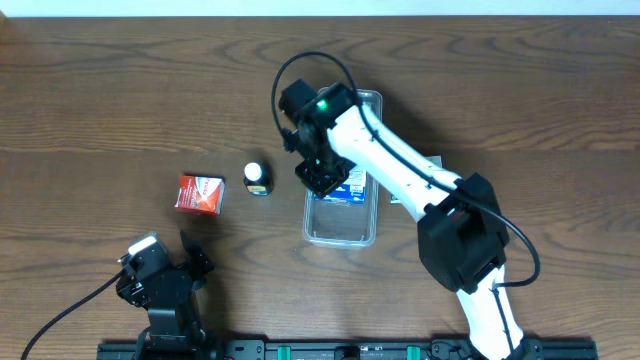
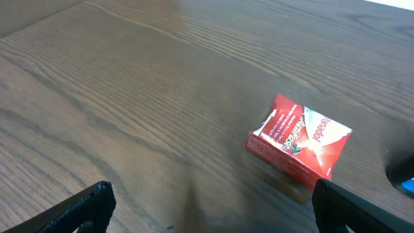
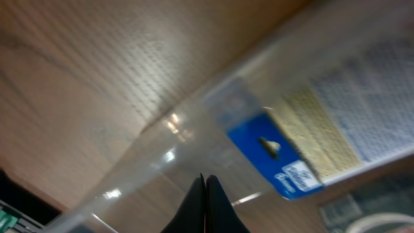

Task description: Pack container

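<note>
A dark wood-grain table (image 1: 120, 80) fills the overhead frame. The clear container (image 1: 340, 225) lies lengthwise at centre, with a blue-and-white box (image 1: 352, 186) inside. The right gripper (image 1: 320, 178) hangs over its left rim at mid-length, fingers pressed together. At lower left, the left gripper (image 2: 210, 200) is spread wide, facing a red box (image 1: 200, 193).

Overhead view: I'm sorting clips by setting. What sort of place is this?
Probably a robot test bench rather than a home: two arms mounted at the edge of a wooden table, with a few props out, a clear container, a red box and a small bottle.
</note>
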